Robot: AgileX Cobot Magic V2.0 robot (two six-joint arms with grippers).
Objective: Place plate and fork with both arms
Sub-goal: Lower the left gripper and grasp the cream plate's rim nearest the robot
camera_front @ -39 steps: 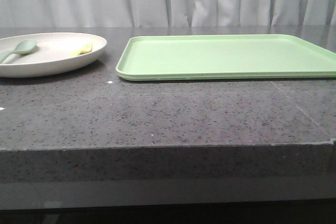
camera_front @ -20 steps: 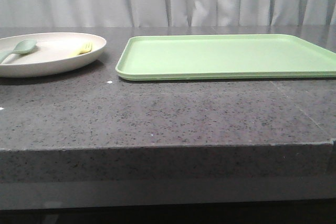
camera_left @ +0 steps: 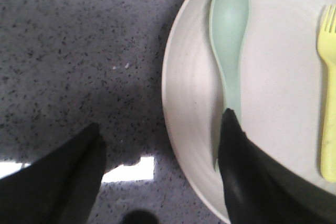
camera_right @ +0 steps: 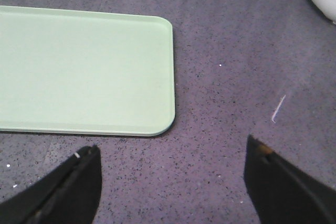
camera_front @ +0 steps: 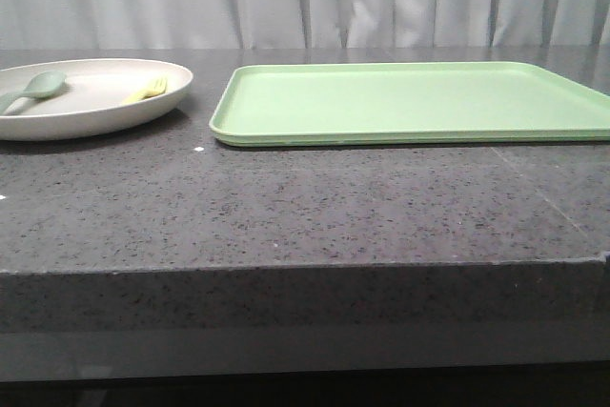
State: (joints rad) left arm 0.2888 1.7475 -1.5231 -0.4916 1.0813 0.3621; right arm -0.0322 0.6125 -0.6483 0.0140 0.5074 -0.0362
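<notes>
A: Anything change across the last second in the front view?
B: Barely. The plate (camera_front: 91, 97) sat at the left of the table (camera_front: 305, 207) in all three, tray (camera_front: 410, 102) to its right, same spots. The fork (camera_front: 146, 91) looked a touch different on the plate, but too small to call it a move.
A: So no progress?
B: My read: none yet, nothing lifted, tray bare. Neither arm showed in the front view.
A: Left gripper (camera_left: 163, 145)?
B: Partly open, holding nothing. It hovered over the plate's rim; one finger over the table, the other over the spoon (camera_left: 229, 51) handle, inside the plate. Can't tell if it touched.
A: Fork there too?
B: Yes, the yellow fork (camera_left: 329, 98) lay beside the spoon on the plate, apart from it.
A: Right gripper (camera_right: 170, 177)?
B: Open wide, empty, above bare table just off the tray (camera_right: 84, 72) corner, well away from the fork.
A: Meaning?
B: Looked like the left was lining up on the plate edge; the right had far to go for the fork.
</notes>
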